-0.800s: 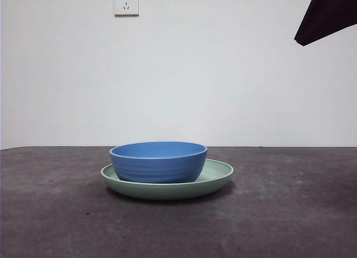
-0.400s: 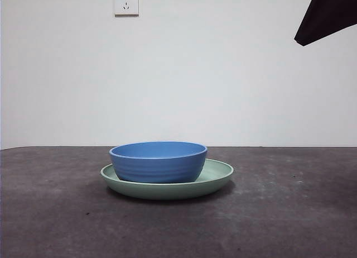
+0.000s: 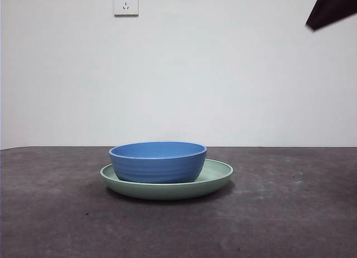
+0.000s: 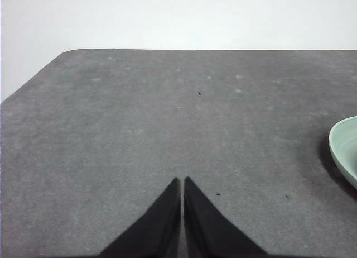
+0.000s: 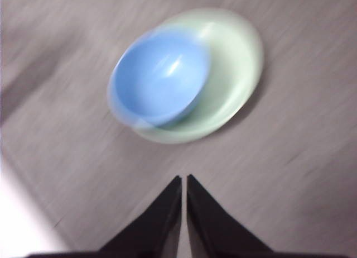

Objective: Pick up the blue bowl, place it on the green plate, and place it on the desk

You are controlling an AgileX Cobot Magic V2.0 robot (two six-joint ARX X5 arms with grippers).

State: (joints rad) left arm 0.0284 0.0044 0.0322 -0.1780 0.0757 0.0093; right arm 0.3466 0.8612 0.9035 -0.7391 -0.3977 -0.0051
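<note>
- Your right gripper [image 5: 183,180] hangs high above the desk [image 3: 290,213] with its jaws pressed together and holding nothing; its own wrist view is smeared by motion blur.
- Your left gripper [image 4: 182,182] likewise has its jaws closed tip to tip, empty, low over bare desk well off to one side of the plate.
- In the front view you see only a black tip [image 3: 334,6] at the top right corner; that view alone does not tell you which arm it is.
- The blue bowl [image 3: 158,162] sits upright inside the green plate [image 3: 215,177], and the plate rests flat on the desk near the middle.
- The right wrist view shows you what the front view cannot: the bowl sits off-centre on the plate, with a wide crescent of bare plate on one side.
- The left wrist view catches only a sliver of the plate's rim, and the desk's rounded far corner against the white wall [image 3: 234,73].
- You have open desk on all sides of the plate.
- A white wall socket [image 3: 126,2] is mounted high on the wall; no writing on it can be read.
</note>
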